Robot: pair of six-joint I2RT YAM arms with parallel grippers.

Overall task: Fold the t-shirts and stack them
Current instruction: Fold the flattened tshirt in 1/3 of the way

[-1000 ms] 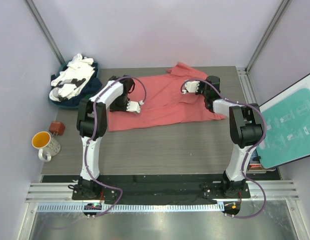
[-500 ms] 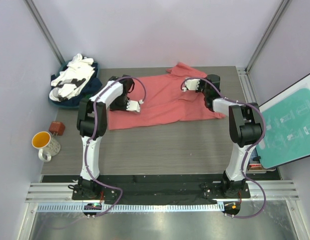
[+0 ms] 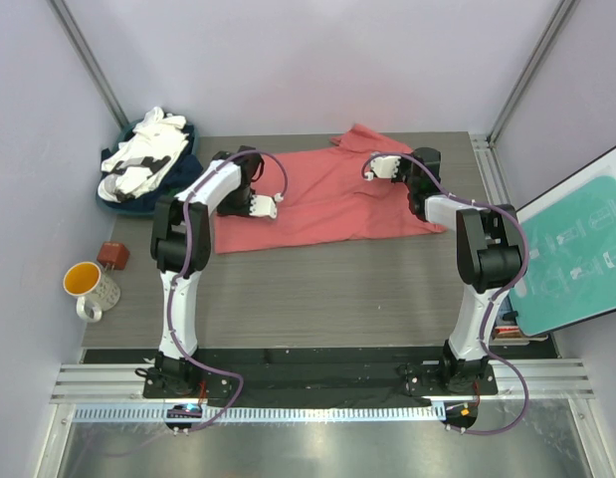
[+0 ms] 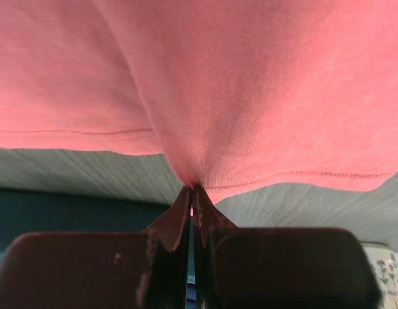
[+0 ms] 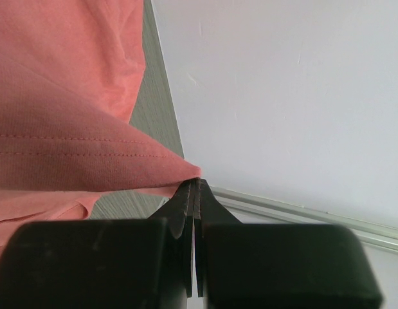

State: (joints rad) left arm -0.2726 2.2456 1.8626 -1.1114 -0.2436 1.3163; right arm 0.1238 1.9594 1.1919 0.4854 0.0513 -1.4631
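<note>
Across the far half of the desk [image 3: 317,289] lies the red t-shirt [image 3: 327,199]. It is spread out mostly flat, with some wrinkles. One sleeve sticks out toward the far edge. The near hem runs across the middle part of the desk.

Both grippers are on this shirt. The left gripper [image 3: 273,207] is clamped tight on the cloth close to the shirt's left side. In the left wrist view, its dark tips [image 4: 192,196] meet with a little fold of red t-shirt [image 4: 237,84] pinched between them, and the cloth is pulled up into a small peak. The right gripper [image 3: 371,169] is clamped tight on the shirt's right part, near the far edge. In the right wrist view, its tips [image 5: 197,187] pinch a corner of red cloth [image 5: 57,148] with a stitched hem.

The desk is grey wood with thin lines. Pale purple walls [image 3: 317,60] stand around it on three sides.

A pile of t-shirts [image 3: 148,159], white ones on top of dark blue, sits by the far left corner, close to the left gripper. I cannot tell if it is in a basket.

Left of the desk stands a mug [image 3: 89,287], orange inside. I cannot tell if anything is in it. A small brown thing [image 3: 113,255] lies just beside it. A green board [image 3: 576,254] leans past the right edge.
</note>
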